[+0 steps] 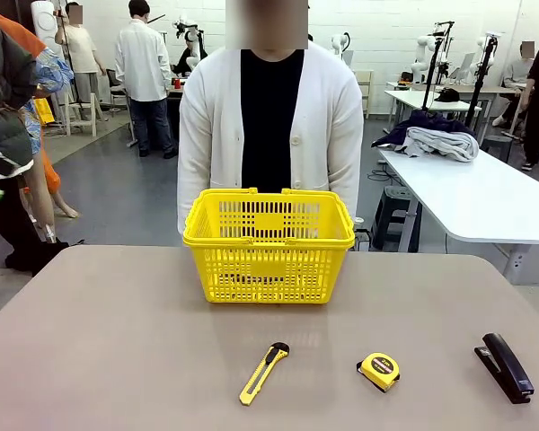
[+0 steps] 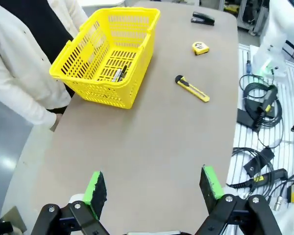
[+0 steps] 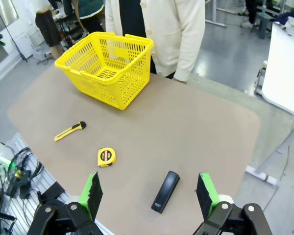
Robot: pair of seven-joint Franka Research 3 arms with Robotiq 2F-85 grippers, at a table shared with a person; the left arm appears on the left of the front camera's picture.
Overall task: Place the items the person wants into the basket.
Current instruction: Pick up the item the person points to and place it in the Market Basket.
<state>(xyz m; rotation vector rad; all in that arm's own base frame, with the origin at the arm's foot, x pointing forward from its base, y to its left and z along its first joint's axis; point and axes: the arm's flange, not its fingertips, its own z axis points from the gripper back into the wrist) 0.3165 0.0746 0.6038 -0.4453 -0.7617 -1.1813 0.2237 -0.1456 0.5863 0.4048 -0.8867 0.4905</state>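
The yellow basket (image 1: 269, 245) stands at the table's far middle, right in front of the person (image 1: 269, 117) in a white cardigan. Inside the basket (image 2: 109, 55) lie a pen and a marker (image 2: 119, 73) on its floor. A yellow-and-black tape measure (image 1: 379, 370) rests on the table near the front right, also seen as the tape measure (image 3: 106, 156) and the tape measure (image 2: 200, 48). My left gripper (image 2: 154, 188) hangs open high above bare tabletop. My right gripper (image 3: 148, 193) is open too, high over the table's near right corner.
A long yellow utility knife (image 1: 263, 372) lies left of the tape measure, and a black stapler (image 1: 504, 366) sits at the front right. The stapler (image 3: 166, 190) shows just beyond my right fingers. Cables lie off the table's edge (image 2: 257, 147). A white table (image 1: 485, 202) stands behind right.
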